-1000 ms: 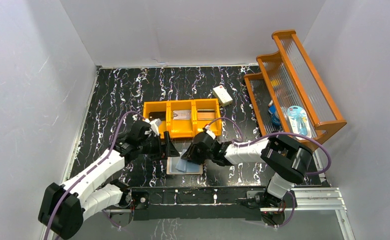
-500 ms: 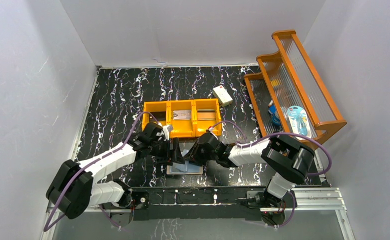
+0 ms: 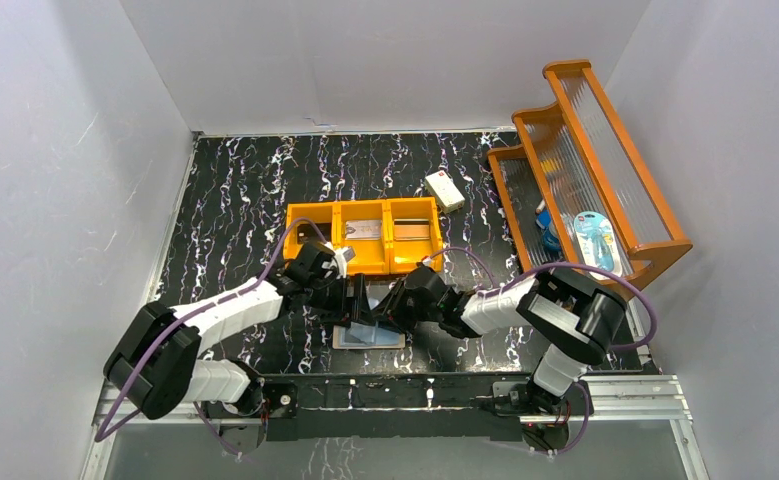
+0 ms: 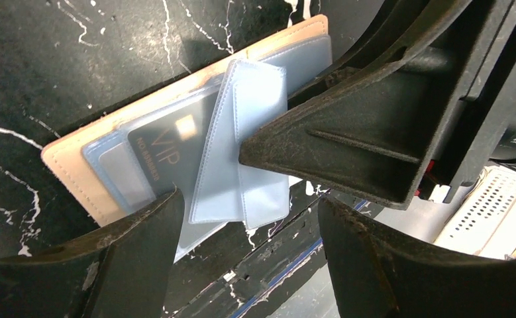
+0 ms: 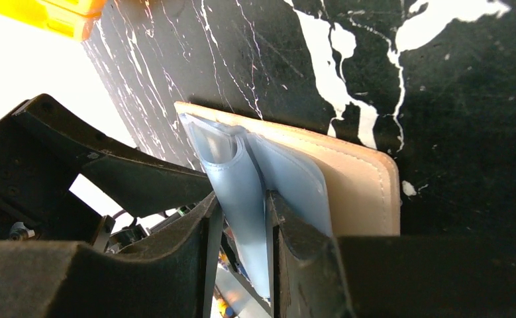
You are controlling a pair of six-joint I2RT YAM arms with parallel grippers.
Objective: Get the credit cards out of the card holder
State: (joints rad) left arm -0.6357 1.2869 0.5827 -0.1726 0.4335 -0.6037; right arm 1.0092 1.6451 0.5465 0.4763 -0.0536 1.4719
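Dark card [image 4: 169,149] w/ "VIP" print sits in a clear sleeve on the card holder's left panel, chip end toward the fold. The long axis runs diagonally in my left wrist view, roughly parallel to the peach edge. Can't tell which side that sleeve opens.

Card holder [image 3: 368,337] lies open and flat on the desk [image 3: 225,190], near the front edge, between my two arm bases and just in front of the orange bin [image 3: 360,266].

One pocket leaf [image 4: 248,132] stands up off the fold. My right claw [image 5: 242,205] is pinching it edge-on, fingers pressed onto both faces, so the panel underneath is exposed.

Left claw [image 4: 248,205] is spread wide and holds nothing. It hangs over the holder w/ the raised leaf between its fingers. The card lies just past its left fingertip [image 4: 165,205], up and to the left in that view.

So the left arm is the nearer one and the free one. Imo the next move needs a shift toward that panel and a turn of the wrist to line up w/ the card's short edge. Risk: catching sleeve plastic instead of card.
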